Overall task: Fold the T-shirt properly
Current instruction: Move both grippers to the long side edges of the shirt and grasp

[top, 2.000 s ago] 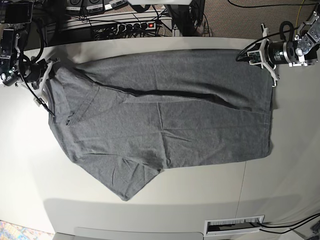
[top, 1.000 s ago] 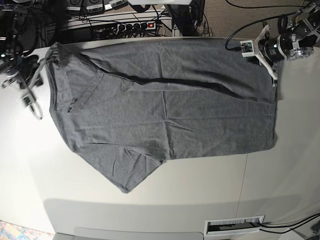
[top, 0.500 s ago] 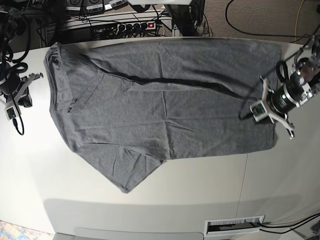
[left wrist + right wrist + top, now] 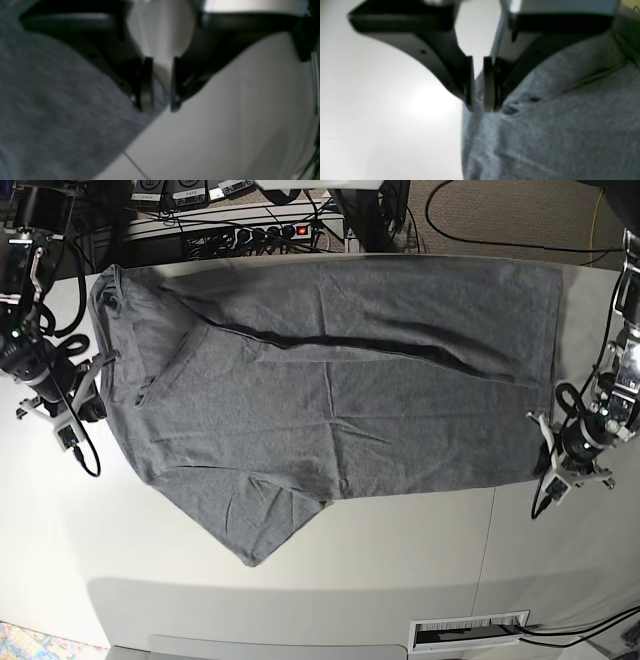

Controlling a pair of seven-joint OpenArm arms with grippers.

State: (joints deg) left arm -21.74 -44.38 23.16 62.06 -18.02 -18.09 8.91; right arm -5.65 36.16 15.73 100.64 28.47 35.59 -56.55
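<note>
A: Where is the T-shirt (image 4: 330, 380) lying?

B: Spread flat on the pale bench (image 4: 300, 580), stretched between the two sets of jaws. A long crease runs across its upper half, and one sleeve sticks out as a point toward the near edge of the bench.

A: And the left gripper (image 4: 157, 100)?

B: It sits low at the hem corner of the shirt. In the left wrist view its jaws stand a little apart, one tip over the grey cloth, the other over bare bench. The cloth edge runs just under the gap. Nothing is pinched between them that I can see.

A: The right gripper (image 4: 477, 100)?

B: At the other end, by the neck and shoulder. Its jaws show only a narrow slit between the pads, right at the shirt's edge, with bare bench on one side of them and grey cloth on the other. The view is blurred, so I cannot tell whether any fabric is caught in that slit or whether the tips touch the cloth.

A: Anything else near the jaws?

B: A seam in the bench (image 4: 135, 165) runs out from the shirt's edge below the left jaws. Behind the bench, beyond both arms, a power strip (image 4: 270, 232) lies among black cables
</note>
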